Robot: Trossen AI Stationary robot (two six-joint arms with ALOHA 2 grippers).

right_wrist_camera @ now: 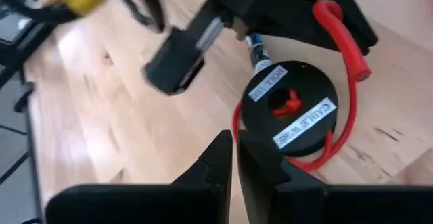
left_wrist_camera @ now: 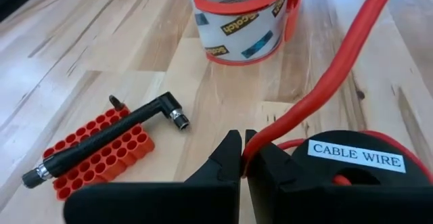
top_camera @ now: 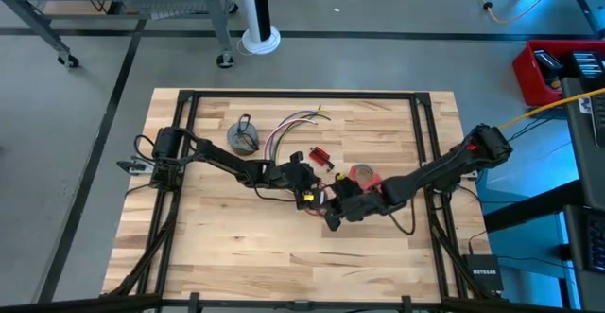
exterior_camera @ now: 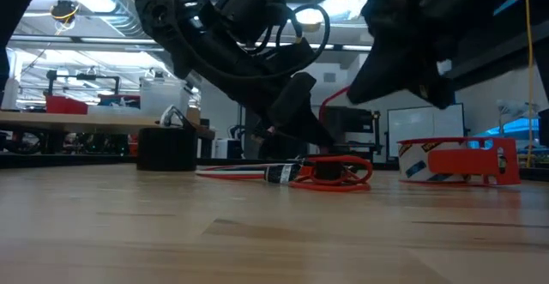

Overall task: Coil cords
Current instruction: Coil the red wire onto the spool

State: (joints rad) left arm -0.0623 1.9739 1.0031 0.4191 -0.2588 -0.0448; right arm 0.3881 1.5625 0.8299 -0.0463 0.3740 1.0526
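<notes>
Black spool — labelled "CABLE WIRE" — wrapped in red cord.

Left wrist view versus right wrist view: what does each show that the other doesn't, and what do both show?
Only the left wrist view: the tape roll, a black angled tool lying on a red block of holes, and the left hand shut on the red wire.
Only the right wrist view: the whole black spool with wire looped around it, and the right hand shut, empty.
Both: the "CABLE WIRE" label and the wooden table.
</notes>
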